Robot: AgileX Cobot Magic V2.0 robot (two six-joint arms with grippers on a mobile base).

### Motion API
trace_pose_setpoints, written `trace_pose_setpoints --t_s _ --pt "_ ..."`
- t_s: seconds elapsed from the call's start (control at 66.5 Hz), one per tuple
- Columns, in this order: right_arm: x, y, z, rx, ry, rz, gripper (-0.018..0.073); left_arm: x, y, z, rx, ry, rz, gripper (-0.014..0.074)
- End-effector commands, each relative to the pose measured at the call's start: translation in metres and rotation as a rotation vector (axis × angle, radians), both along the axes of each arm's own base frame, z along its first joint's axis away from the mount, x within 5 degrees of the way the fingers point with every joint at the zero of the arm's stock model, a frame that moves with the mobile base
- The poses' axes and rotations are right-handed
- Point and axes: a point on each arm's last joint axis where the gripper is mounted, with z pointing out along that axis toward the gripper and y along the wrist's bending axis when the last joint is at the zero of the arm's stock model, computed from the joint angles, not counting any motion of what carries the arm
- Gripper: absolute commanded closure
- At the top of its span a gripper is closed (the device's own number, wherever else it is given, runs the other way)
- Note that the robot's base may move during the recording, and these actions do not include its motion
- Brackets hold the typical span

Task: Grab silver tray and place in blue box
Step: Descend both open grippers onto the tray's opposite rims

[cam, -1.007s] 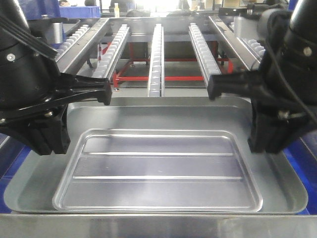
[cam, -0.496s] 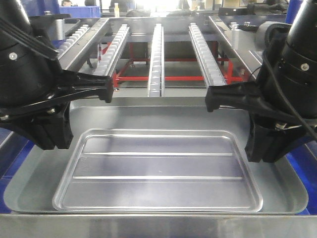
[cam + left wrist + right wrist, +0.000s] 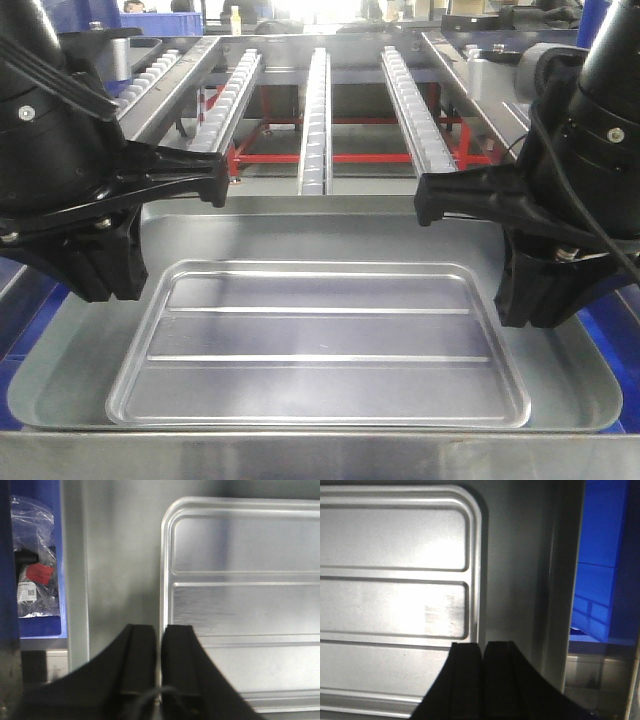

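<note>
The silver tray (image 3: 320, 235) lies flat and wide across the front view, its recessed centre panel (image 3: 320, 335) crossed by two long ridges. My left gripper (image 3: 105, 285) reaches down at the panel's left edge. In the left wrist view its fingers (image 3: 160, 630) are shut, with the raised edge (image 3: 162, 570) running between them. My right gripper (image 3: 535, 305) stands at the panel's right edge, shut above that edge (image 3: 479, 555) in the right wrist view (image 3: 482, 647). The blue box (image 3: 602, 580) shows beside the tray on the right (image 3: 615, 320). Blue also shows on the left (image 3: 12, 325).
Roller conveyor rails (image 3: 315, 110) on a red frame (image 3: 290, 158) run away behind the tray. A metal bar (image 3: 300, 455) crosses the near edge. A blue bin holding bagged parts (image 3: 35, 570) lies left of the tray in the left wrist view.
Between one second and half a second ago both arms shifted slightly, the right one a little leftward. Since then nothing has moved. The tray lies where it was.
</note>
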Motion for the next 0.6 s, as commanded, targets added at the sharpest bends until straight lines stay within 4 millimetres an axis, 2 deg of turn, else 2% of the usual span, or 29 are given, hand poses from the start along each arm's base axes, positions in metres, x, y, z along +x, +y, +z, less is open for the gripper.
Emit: trace_pose_setpoints --t_s 0.0,0.09,0.135,0.225,0.361,0.436,0.586 --pt "0.0036 0.0017 0.0141 0.024 -0.068 0.019 0.05 0.002 -0.0036 0.0177 -0.058 -0.063 -0.009 0.0408" --pt "0.0036 0.0017 0.0141 0.024 -0.068 0.019 0.05 0.0016 -0.0028 0.0173 -0.05 -0.057 -0.006 0.0249" --pt "0.0036 0.0017 0.0141 0.024 -0.068 0.019 0.0492 0.0016 -0.0027 0.0172 -0.049 -0.056 -0.006 0.023" --pt "0.0042 0.0023 0.0145 0.03 -0.076 0.02 0.0404 0.0016 -0.0026 0.0172 -0.047 -0.057 -0.006 0.0247" --pt "0.005 0.0025 0.015 0.036 -0.084 0.02 0.0167 0.0021 -0.0035 0.0177 -0.058 -0.065 -0.01 0.0285" --pt "0.005 0.0025 0.015 0.036 -0.084 0.02 0.0119 0.0022 -0.0037 0.0178 -0.059 -0.066 -0.011 0.0293" --pt "0.0058 0.0031 0.0142 0.039 -0.087 0.021 0.0125 0.003 -0.005 0.0186 -0.073 -0.078 -0.017 0.0293"
